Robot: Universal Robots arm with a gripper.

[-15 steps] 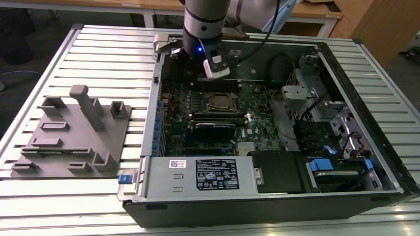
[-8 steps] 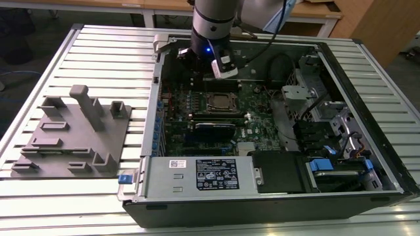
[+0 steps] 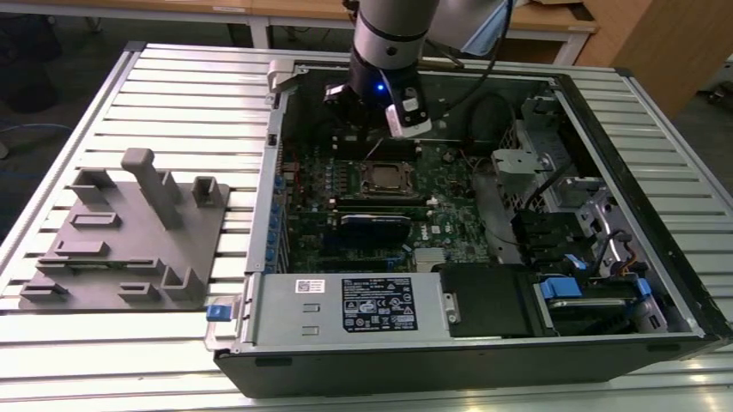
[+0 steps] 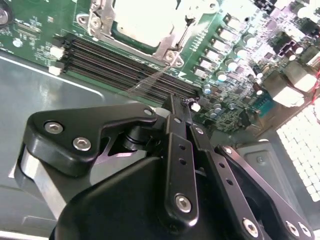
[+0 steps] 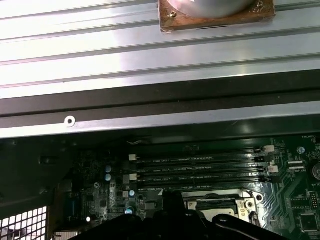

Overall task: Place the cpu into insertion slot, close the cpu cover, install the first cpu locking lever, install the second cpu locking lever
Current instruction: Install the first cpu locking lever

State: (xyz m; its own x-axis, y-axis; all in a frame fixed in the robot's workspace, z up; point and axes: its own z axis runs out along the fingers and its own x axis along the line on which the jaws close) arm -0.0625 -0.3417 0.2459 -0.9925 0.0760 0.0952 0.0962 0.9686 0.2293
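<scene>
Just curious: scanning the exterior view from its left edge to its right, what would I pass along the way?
Grey plastic fixture block → the cpu on the green board → silver metal bracket → blue-tabbed black drive bays.

I see the arm (image 3: 396, 34) run off the exterior view's top edge, and the gripper (image 3: 382, 137) hides part of the board (image 3: 343, 206) behind it. The socket (image 3: 384, 178) is small there, but I can make out the CPU that sits in it. In the second wrist view the socket (image 4: 142, 22) is cut off by the frame edge and glares white. A pale streak (image 4: 150, 80) by its corner is too blurred for me to identify. In the first wrist view the gripper (image 5: 172, 196) covers most of the socket (image 5: 225, 206).
</scene>
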